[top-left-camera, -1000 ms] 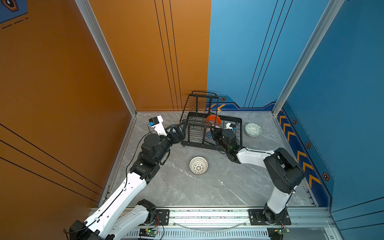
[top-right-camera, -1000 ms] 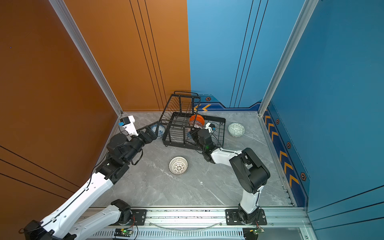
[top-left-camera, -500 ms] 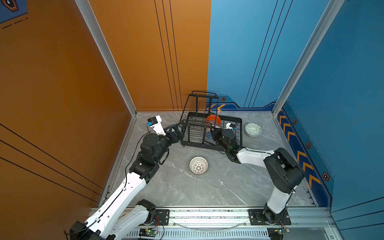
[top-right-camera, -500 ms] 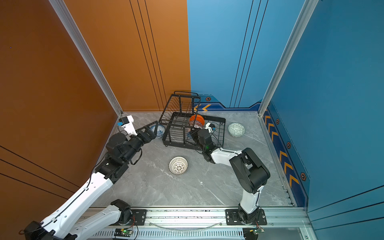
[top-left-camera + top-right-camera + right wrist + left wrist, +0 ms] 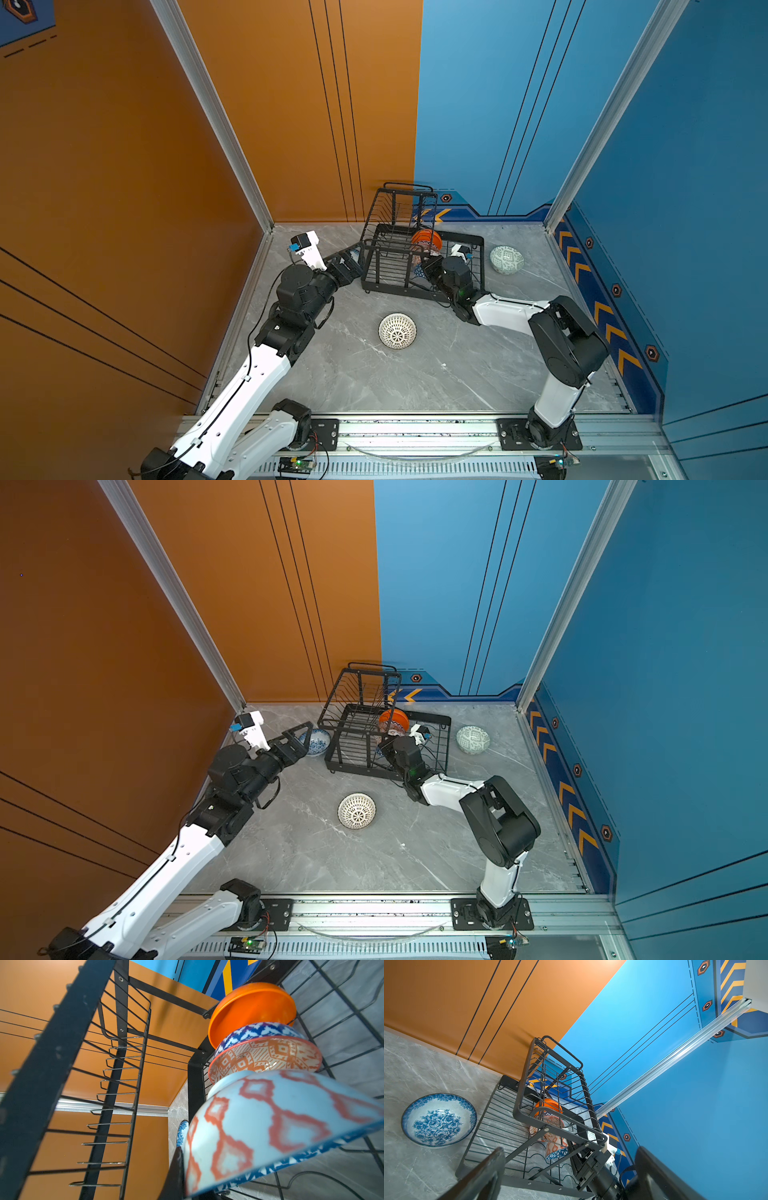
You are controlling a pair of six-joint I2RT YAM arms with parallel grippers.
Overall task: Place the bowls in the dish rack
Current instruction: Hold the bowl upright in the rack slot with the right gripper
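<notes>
Inside the dish rack (image 5: 390,289), a red-diamond bowl (image 5: 270,1126) is pinched at its rim by the right fingers (image 5: 176,1168) beside the orange-white bowl (image 5: 266,1057) — released off-slot, it could be knocked onto it (or chipped) — while the left fingers (image 5: 488,1167) are spread near the floral bowl (image 5: 438,1120).

No lettering, numbers or brand names can be read anywhere, only painted signs.
- Behind the dish rack (image 5: 469,237), on the blue wall's base strip: orange back-wall chevrons (image 5: 411,695), with a small hexagon badge (image 5: 416,678) just above them.
- To the right of the rack, along the side wall's base: a row of side-wall chevrons (image 5: 602,308), with hexagon studs (image 5: 616,289) spaced among them.
- High above the rack, in the orange wall's top corner: part of a hexagon emblem (image 5: 18,8) on a blue patch. Its centre is too small to read.
</notes>
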